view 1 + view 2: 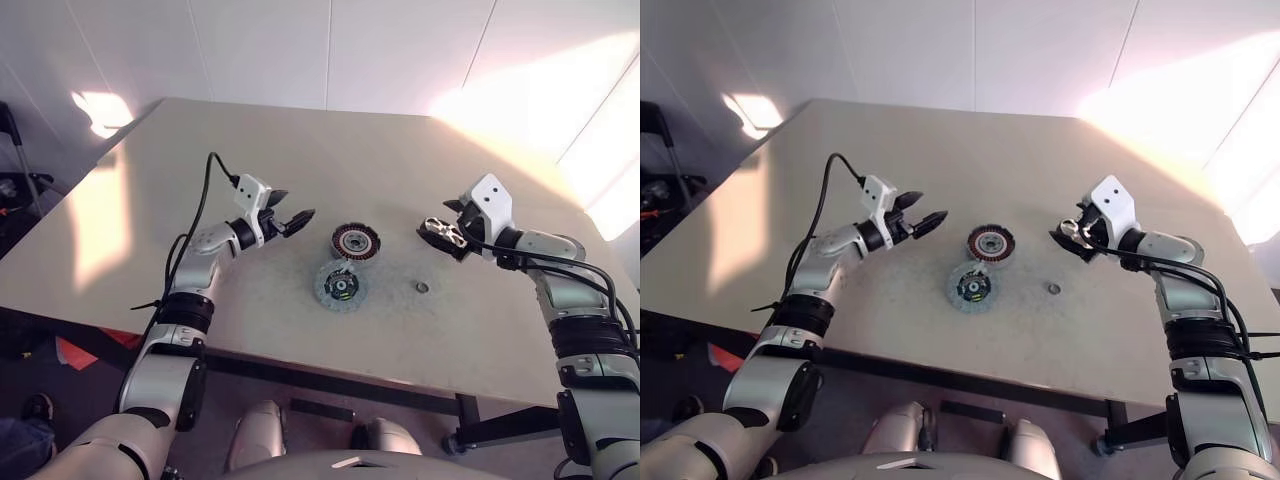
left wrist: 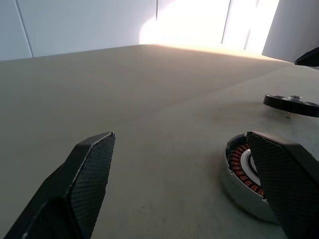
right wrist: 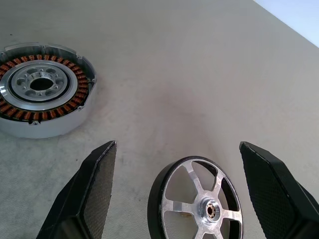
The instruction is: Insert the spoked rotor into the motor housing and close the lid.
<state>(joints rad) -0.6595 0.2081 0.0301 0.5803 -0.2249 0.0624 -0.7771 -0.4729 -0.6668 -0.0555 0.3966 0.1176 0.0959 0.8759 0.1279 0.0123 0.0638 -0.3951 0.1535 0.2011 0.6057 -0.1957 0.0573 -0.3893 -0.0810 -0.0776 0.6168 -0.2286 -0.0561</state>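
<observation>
Sunlight falls on the beige table [image 1: 300,160] and white wall panels [image 1: 260,50]. Motor housing [image 1: 356,241] sits at 12 o'clock from the lid [image 1: 340,287]. Left gripper [image 1: 290,212] and right gripper [image 1: 437,235] are both spread wide, pinching nothing.

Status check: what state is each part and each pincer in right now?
Rotor: on the table, between the right pincer's open fingers, not gripped.
Housing: empty, windings exposed.
Lid: off, flat beside the housing.
Washer: loose on the table.
Left pincer: open, empty.
Right pincer: open.
</observation>
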